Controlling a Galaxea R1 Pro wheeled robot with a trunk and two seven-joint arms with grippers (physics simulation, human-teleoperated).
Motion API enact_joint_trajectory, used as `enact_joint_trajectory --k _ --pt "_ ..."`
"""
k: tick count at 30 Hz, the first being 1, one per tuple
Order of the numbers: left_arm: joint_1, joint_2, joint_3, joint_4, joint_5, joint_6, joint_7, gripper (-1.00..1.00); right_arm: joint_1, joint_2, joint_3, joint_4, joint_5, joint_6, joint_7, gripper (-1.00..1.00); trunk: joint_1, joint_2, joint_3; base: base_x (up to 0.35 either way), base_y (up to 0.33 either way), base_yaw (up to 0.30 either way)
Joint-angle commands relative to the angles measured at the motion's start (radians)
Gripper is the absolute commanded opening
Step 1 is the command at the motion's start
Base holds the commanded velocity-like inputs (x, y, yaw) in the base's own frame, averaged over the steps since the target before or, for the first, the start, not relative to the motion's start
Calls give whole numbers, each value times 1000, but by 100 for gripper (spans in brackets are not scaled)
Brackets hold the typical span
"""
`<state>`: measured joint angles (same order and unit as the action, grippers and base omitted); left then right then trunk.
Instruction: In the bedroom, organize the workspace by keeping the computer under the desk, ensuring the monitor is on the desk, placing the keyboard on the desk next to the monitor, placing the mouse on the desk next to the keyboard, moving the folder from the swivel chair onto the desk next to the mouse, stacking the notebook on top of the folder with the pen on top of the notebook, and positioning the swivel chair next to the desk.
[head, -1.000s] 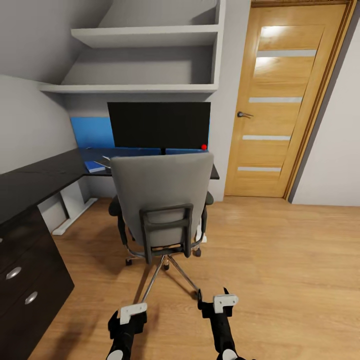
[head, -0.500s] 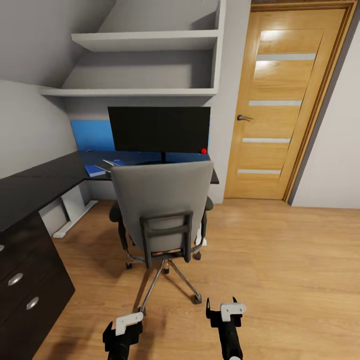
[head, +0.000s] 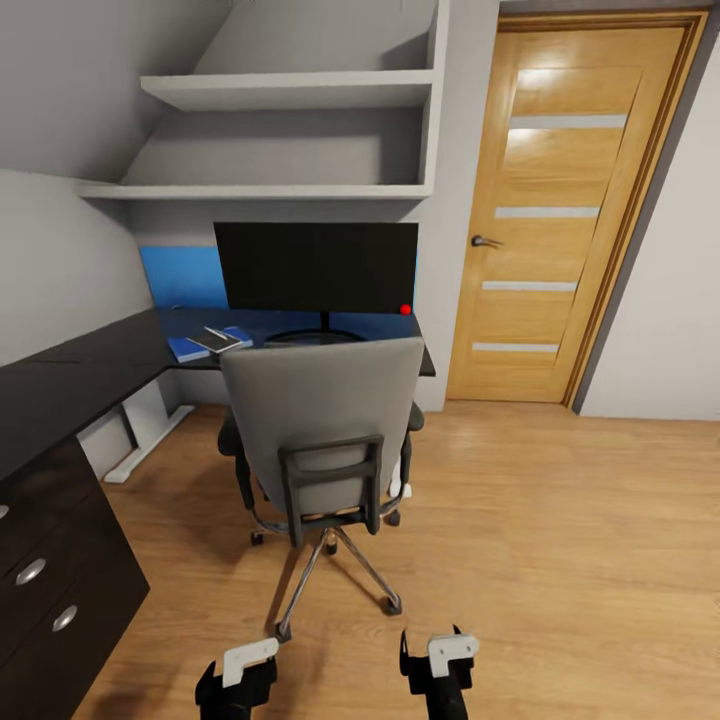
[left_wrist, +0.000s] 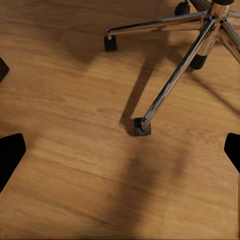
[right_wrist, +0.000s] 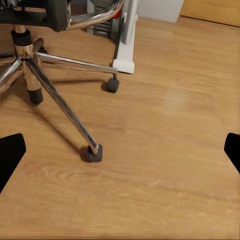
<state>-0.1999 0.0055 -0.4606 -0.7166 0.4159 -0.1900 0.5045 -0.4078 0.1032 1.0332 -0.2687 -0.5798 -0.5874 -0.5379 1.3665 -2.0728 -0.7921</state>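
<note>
The grey swivel chair (head: 320, 420) stands in front of me with its back to me, close against the black desk (head: 90, 360). The wide black monitor (head: 318, 266) stands on the desk behind it. Left of the monitor lies the blue folder (head: 188, 348) with a small dark thing on it, too small to name. The chair hides the keyboard and mouse, and part of the computer shows under the desk. My left gripper (head: 237, 672) (left_wrist: 120, 152) and right gripper (head: 435, 655) (right_wrist: 120, 152) hang low and open over the floor, short of the chair's chrome base (left_wrist: 200, 45) (right_wrist: 50, 75), holding nothing.
A black drawer unit (head: 50, 580) with round knobs stands close on my left. A closed wooden door (head: 560, 220) is at the right, with wall shelves (head: 290, 90) above the desk. A white desk foot (right_wrist: 125, 37) sits behind the chair base. Wood floor lies open to the right.
The whole view has shifted, so the camera moved and more of the desk top shows over the chair back. Both grippers sit lower in the picture, farther from the chair base.
</note>
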Motion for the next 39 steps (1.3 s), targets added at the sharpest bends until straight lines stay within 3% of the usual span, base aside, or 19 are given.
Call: enact_joint_trajectory --k 1,10,26,39 --pt "-1 1 -6 3 16 -7 5 100 -1 2 8 5 -7 -4 -2 100 -4 7 2 0 0 -28" --pt "-1 -2 -5 71 35 -10 0 100 1 14 10 21 -6 -5 11 100 -39 70 30 0 0 -11" --pt "-1 -4 -6 88 37 -11 -1 100 1 16 8 23 -6 -4 15 100 -100 182 81 0 0 0" --pt "-1 -19 -14 103 36 -30 -2 100 1 16 7 29 -7 -6 16 100 -150 273 121 -95 28 -221"
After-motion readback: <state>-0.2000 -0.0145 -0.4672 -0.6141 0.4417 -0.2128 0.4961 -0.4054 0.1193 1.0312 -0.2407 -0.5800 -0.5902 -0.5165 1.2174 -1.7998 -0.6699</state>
